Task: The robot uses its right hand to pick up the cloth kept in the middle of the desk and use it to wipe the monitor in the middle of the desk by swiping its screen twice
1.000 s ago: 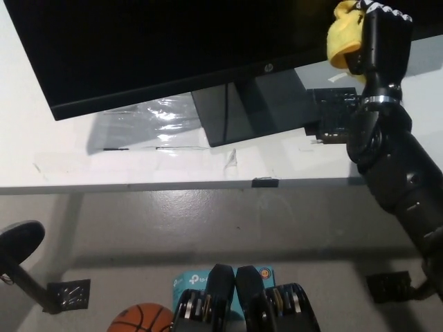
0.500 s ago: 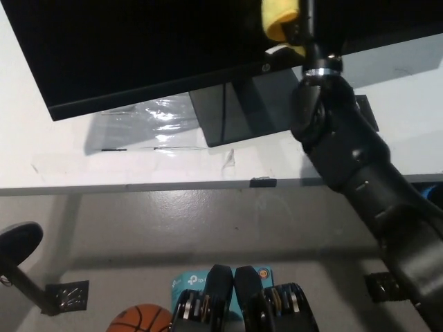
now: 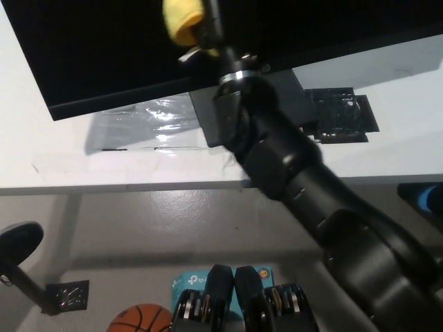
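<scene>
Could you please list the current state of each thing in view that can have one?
Yellow cloth: bunched in the black right hand, against the screen.
Black flat monitor: screen dark, upright on its stand.
White left hand: not in view.
Orange basketball: resting on the floor.

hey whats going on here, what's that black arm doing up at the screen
The robot's black right hand holds a yellow cloth against the dark screen of the monitor on the white desk. The arm reaches in from the lower right, across the monitor's stand. The cloth sits near the upper middle of the view, so a wipe looks under way. The left hand is not in view.
</scene>
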